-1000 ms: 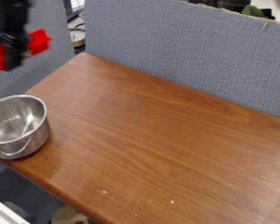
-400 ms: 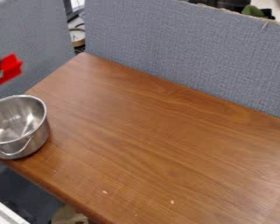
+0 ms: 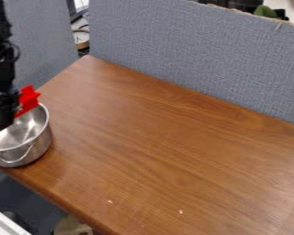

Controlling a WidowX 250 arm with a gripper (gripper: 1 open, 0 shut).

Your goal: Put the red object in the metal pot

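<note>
Red bar lowered to the pot's rim at the worktop's left edge.

Camera view: gripper [image 3: 1,103] now down low at the left edge of the worktop [image 3: 175,147], where a second ago hung high near the far-left corner and then slid almost out of sight. Clamped on the red object [image 3: 25,99], jaws held fairly wide around it. Red object now just above the far rim of the metal pot [image 3: 19,134], near the front-left corner; touching or not, cannot tell. Long axis tilted, upper end pointing up and right, lower end showing left of the fingers. Probably close to release; bar likely needs to clear the rim first.
</note>
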